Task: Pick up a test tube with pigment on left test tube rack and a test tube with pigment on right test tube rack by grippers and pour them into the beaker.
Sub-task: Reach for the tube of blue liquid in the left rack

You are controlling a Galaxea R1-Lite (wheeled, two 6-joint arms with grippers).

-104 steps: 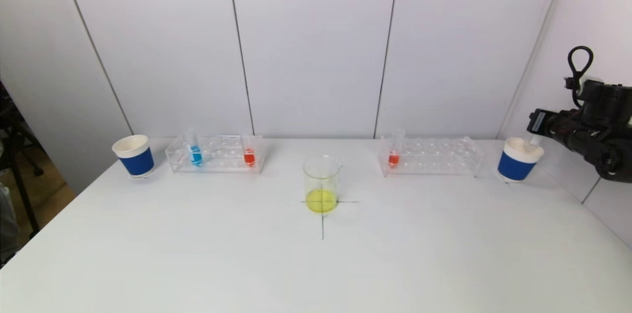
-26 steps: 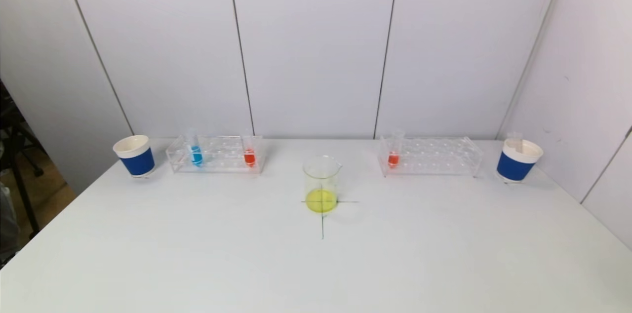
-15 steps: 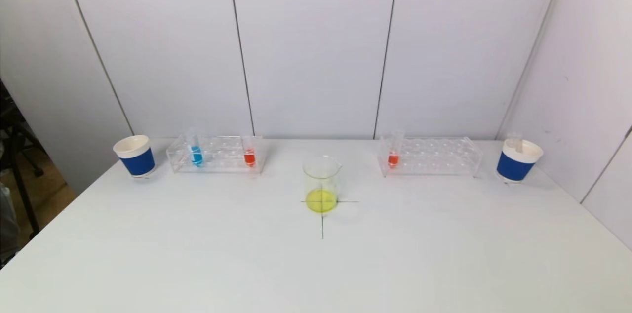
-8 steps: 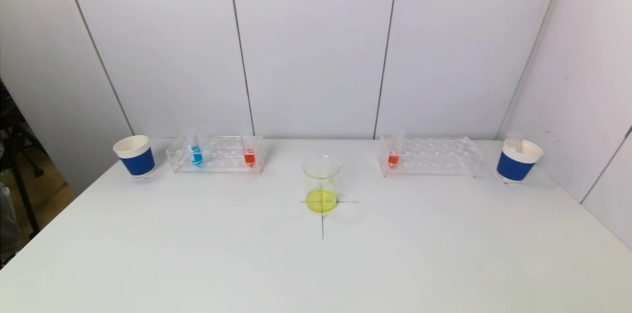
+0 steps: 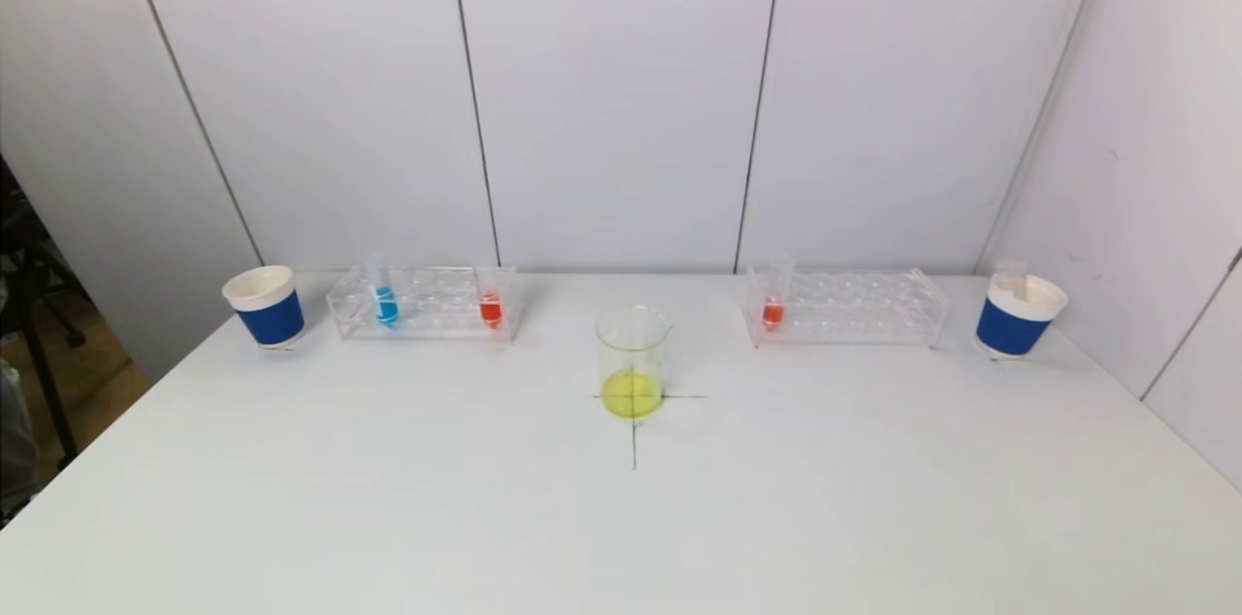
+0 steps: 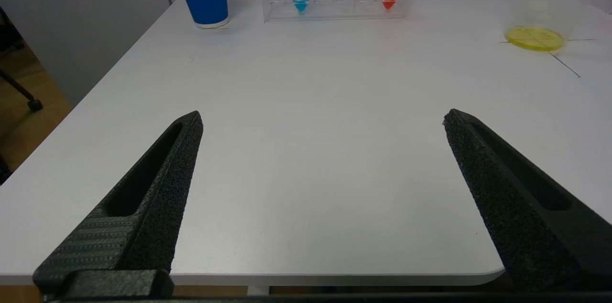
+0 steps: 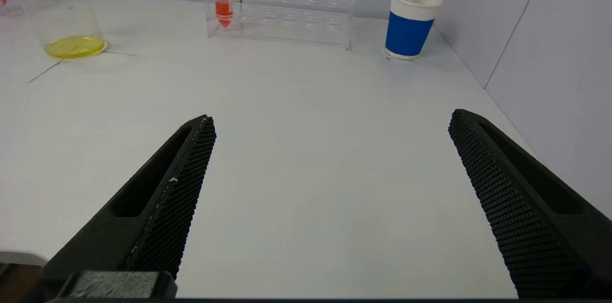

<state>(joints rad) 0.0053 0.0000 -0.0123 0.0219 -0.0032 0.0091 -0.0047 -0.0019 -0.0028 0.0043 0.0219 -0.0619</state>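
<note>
Since the pouring must end in one place, the beaker [image 5: 633,361] stands at the middle of the white table [image 5: 621,518], on a drawn cross, with a shallow yellow pool at its bottom. From my head I see the left test tube rack [image 5: 424,303] and the right test tube rack [image 5: 846,307] set to either side of it along the far edge, so that each arm has a rack on its own side. Standing upright in the left rack are a blue tube [image 5: 384,297] and a red tube [image 5: 490,302]; the right rack holds one red-orange tube [image 5: 773,304] at its inner end. A blue cup [image 5: 264,306] stands outside the left rack, and another blue cup [image 5: 1018,316], with a clear tube poking out, outside the right. Neither arm shows here.

Seen from my left wrist, my left gripper [image 6: 322,121] hangs well above the near table edge, spread wide and empty, aimed over bare table toward the left rack, well apart from it.

Seen from my right wrist, my right gripper [image 7: 332,124] mirrors it: wide, empty, well above the near edge, facing the right rack. I judge both arms are parked with two tubes yet to fetch.
</note>
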